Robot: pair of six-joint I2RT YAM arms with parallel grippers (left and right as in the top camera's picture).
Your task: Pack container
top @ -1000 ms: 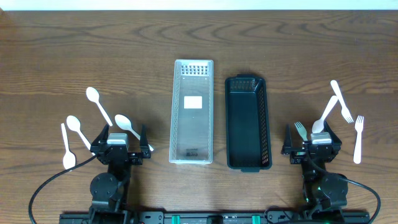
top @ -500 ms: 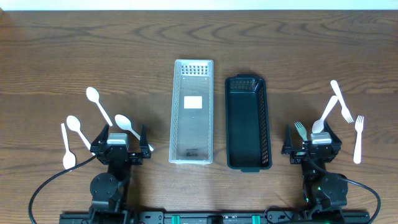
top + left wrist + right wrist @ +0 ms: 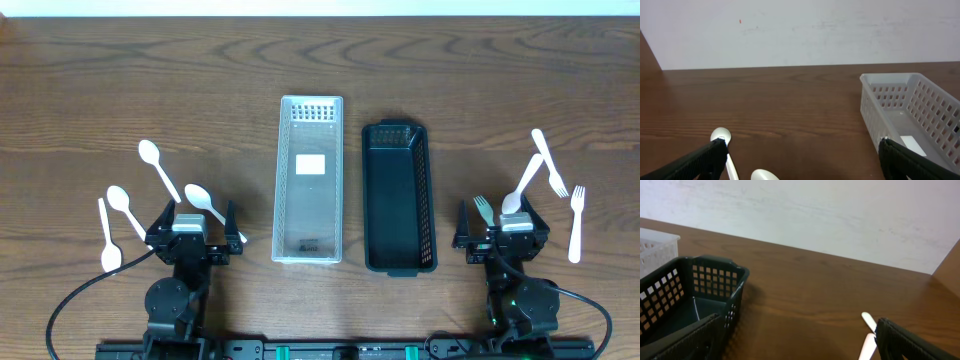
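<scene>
A white perforated basket (image 3: 310, 180) and a black perforated basket (image 3: 398, 198) stand side by side mid-table, both empty of cutlery. Several white plastic spoons (image 3: 158, 168) lie at the left, one (image 3: 205, 203) next to my left gripper (image 3: 192, 219). Several white forks (image 3: 576, 222) and a spoon (image 3: 522, 187) lie at the right by my right gripper (image 3: 500, 222). Both grippers are open and empty, low at the table's front edge. The left wrist view shows the white basket (image 3: 905, 115) and two spoon bowls (image 3: 720, 134). The right wrist view shows the black basket (image 3: 690, 297) and utensil handles (image 3: 869, 321).
A white label (image 3: 310, 165) lies on the white basket's floor. The wooden table (image 3: 200, 80) ends at a white wall (image 3: 800, 30) at the back. The arm bases and cables (image 3: 80, 290) sit at the front edge.
</scene>
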